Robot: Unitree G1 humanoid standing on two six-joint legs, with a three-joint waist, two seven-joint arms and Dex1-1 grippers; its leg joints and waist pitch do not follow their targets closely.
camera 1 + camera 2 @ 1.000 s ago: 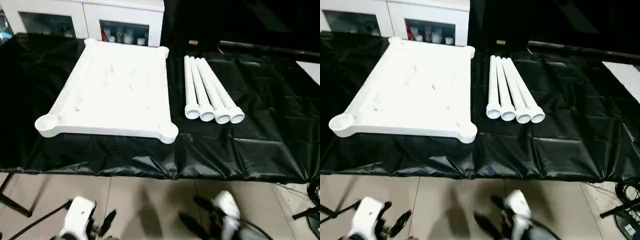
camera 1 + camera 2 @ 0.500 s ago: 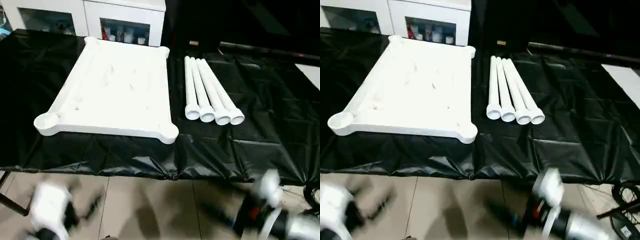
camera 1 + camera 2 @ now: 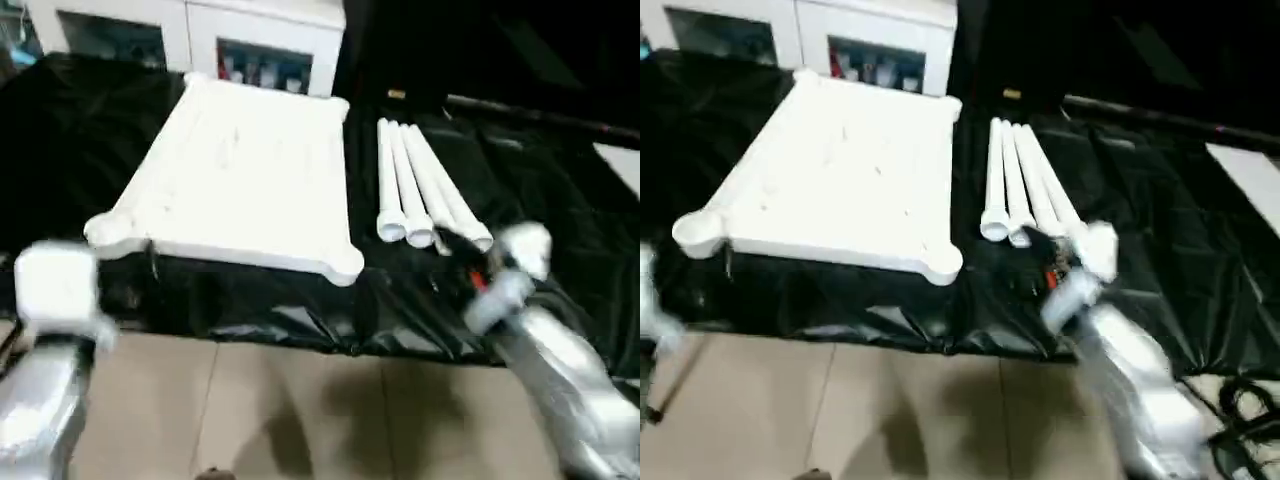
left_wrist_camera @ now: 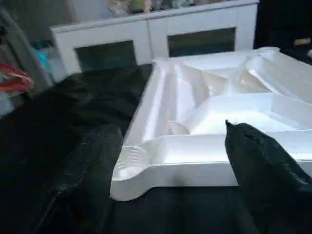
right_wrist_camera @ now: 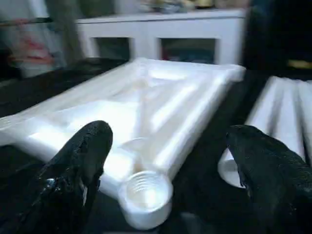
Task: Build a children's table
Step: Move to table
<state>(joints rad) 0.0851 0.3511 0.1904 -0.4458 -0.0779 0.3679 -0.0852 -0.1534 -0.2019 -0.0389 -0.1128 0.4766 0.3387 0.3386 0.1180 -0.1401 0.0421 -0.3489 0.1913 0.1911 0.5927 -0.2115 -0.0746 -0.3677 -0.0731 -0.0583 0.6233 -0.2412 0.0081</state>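
You have nothing assembled yet. Nearest you, your left tool (image 4: 170,180) sits just short of the near left corner socket of the large white rectangular plastic table top (image 3: 245,180), its two black fingers (image 4: 92,170) spread wide and gripping nothing. Your right tool (image 5: 165,175) is likewise spread wide and empty, facing the near right corner socket (image 5: 145,195), which shows a threaded round opening, with the leg ends just beside it.

The top lies upside down, ribbed underside up, on the left part of the worktop (image 3: 540,190), all four sockets unfilled as far as you can see. The four long white round plastic tube legs (image 3: 420,195) lie side by side to its right, touching one another, flared ends toward you, apart from the top. All four legs remain to be lifted and fitted, and then the table turned over; I judge you are at the very start.

A crinkled black plastic sheet covers the worktop and hangs over its near edge above a beige tiled floor (image 3: 300,400). Behind stands a white cabinet with glass doors (image 3: 200,40); the room to the right is dark.
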